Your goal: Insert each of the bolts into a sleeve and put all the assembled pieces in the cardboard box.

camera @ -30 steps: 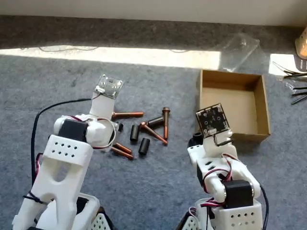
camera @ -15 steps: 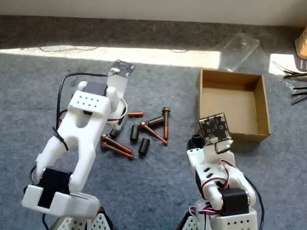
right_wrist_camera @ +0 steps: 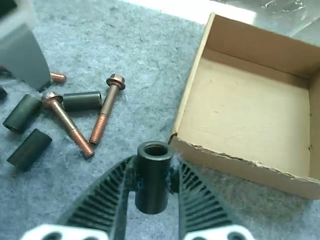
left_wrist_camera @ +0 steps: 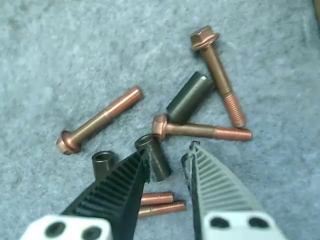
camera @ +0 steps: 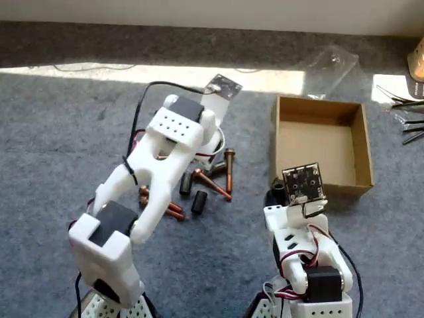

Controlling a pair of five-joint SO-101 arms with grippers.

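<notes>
Several copper bolts and black sleeves lie scattered on the grey carpet, among them a bolt (left_wrist_camera: 217, 75), another bolt (left_wrist_camera: 100, 122) and a sleeve (left_wrist_camera: 189, 97). My left gripper (left_wrist_camera: 169, 150) hangs open just above a sleeve (left_wrist_camera: 155, 155) lying flat, with a bolt (left_wrist_camera: 200, 131) beyond its tips. In the high view the left arm (camera: 165, 159) stretches over the pile and hides part of it. My right gripper (right_wrist_camera: 153, 165) is shut on a black sleeve (right_wrist_camera: 152, 172), held upright in front of the cardboard box (right_wrist_camera: 235, 162). The box (camera: 361, 149) holds nothing.
A clear plastic bag (camera: 331, 63) lies behind the box. Black tools (camera: 407, 126) poke in at the right edge. Two short bolt ends (left_wrist_camera: 157, 202) lie beneath the left gripper. Open carpet spreads at the far left and in front of the box.
The left arm has swung forward and to the right, from beside the pile to over it. The right arm, still holding its sleeve, shifted slightly right and back.
</notes>
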